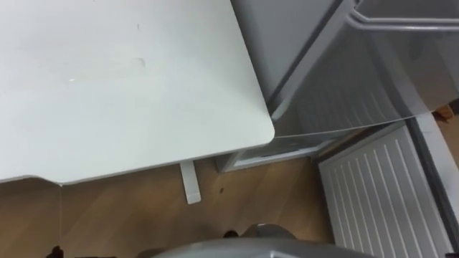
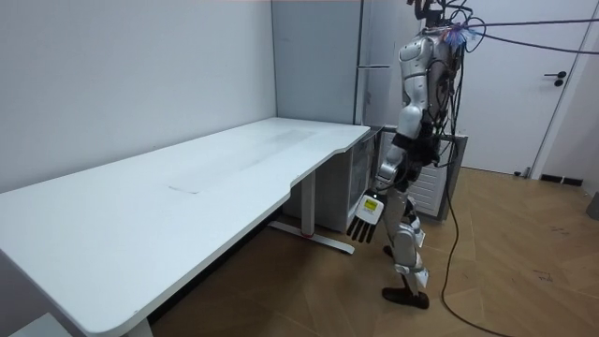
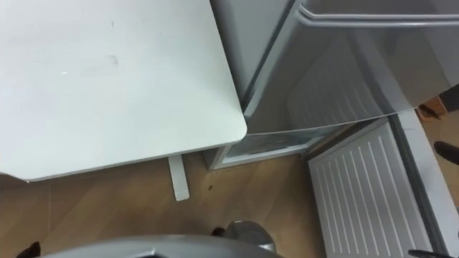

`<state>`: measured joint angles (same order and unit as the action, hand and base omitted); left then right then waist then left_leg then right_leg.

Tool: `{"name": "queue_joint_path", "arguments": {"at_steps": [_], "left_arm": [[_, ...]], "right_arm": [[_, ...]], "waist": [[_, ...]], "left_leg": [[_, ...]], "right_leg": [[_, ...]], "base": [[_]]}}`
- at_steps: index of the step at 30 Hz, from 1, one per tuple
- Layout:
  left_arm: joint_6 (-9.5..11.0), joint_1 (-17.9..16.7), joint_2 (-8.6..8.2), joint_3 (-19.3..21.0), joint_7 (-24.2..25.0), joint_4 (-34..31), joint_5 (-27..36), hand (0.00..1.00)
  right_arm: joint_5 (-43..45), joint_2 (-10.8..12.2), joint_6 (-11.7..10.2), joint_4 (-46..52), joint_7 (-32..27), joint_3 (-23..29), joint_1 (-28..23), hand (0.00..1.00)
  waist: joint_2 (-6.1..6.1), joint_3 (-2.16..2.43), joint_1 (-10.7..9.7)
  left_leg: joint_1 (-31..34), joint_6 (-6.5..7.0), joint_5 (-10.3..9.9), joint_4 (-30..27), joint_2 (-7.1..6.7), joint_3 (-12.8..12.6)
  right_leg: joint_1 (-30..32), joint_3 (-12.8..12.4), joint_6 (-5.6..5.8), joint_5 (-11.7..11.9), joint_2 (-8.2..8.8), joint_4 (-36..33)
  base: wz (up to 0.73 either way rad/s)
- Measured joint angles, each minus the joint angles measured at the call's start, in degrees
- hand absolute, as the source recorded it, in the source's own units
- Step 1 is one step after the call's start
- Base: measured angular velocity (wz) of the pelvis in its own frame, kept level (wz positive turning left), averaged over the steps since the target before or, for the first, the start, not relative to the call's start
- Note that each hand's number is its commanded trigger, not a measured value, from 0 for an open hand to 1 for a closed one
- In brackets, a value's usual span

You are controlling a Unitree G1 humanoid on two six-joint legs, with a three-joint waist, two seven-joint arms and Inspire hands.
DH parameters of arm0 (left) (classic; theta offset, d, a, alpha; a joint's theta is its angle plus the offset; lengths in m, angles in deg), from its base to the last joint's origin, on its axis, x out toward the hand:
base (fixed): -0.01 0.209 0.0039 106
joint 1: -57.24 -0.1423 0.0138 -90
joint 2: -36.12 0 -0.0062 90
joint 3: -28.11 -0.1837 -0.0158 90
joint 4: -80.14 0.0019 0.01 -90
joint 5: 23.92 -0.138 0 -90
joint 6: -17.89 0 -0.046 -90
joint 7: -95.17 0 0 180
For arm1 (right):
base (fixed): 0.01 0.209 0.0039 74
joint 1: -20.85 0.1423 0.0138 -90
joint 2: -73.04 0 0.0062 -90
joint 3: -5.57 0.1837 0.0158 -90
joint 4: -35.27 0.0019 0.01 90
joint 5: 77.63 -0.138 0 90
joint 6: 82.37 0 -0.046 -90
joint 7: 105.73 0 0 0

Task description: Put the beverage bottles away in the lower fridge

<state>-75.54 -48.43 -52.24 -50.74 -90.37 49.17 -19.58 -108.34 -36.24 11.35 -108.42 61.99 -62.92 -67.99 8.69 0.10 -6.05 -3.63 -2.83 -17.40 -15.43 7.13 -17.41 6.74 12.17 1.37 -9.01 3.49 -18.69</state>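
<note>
Robot stood at end of table (image 2: 234, 187), left hand (image 2: 365, 217) hung at side, fingers straight, nothing held. In eye views, table placed at 10 o'clock, fridge (image 1: 344, 79) at 1 o'clock. Lower door (image 1: 380, 201) apparently swung open at 4 o'clock, lower compartment (image 1: 287, 147) exposed beside table corner. Visible tabletop bare. Whereabouts of drinks cannot be told. Judged: door-opening done; whether drinks are loaded or not yet fetched cannot be settled.

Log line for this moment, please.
stance: standing at table corner, facing fridge | lower fridge door: open | left hand: hanging open, holds nothing
</note>
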Motion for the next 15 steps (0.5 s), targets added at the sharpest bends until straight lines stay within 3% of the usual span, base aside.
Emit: {"name": "queue_joint_path", "arguments": {"at_steps": [4,9,15], "left_arm": [[0.0,0.0,0.64,0.0,0.3,0.0,0.0,0.0],[-0.5,-0.9,1.32,1.2,1.4,0.5,-0.5,0.0],[-2.8,-1.3,2.18,1.8,2.7,0.6,-0.9,0.0]], "right_arm": [[1.7,-0.8,0.1,-0.1,-0.3,0.0,0.0,0.0],[4.5,-4.7,0.1,-2.2,-0.2,0.1,0.1,0.0],[2.7,-6.7,2.0,-11.1,0.8,0.1,4.3,0.0]], "waist": [[-0.61,-0.18,-0.7],[-2.22,0.11,-0.7],[-4.23,0.26,-0.9]], "left_leg": [[0.2,-0.1,0.0,0.2,0.13,0.4],[0.1,-0.26,0.1,0.8,0.11,0.4],[0.6,-0.34,0.2,0.5,0.17,0.7]], "right_leg": [[0.0,-0.2,-0.06,0.0,-0.11,0.0],[-0.1,0.1,-0.1,0.1,-0.18,0.2],[0.4,0.6,-0.11,0.1,-0.1,0.2]], "base": [[0.02],[0.0],[0.02]]}}
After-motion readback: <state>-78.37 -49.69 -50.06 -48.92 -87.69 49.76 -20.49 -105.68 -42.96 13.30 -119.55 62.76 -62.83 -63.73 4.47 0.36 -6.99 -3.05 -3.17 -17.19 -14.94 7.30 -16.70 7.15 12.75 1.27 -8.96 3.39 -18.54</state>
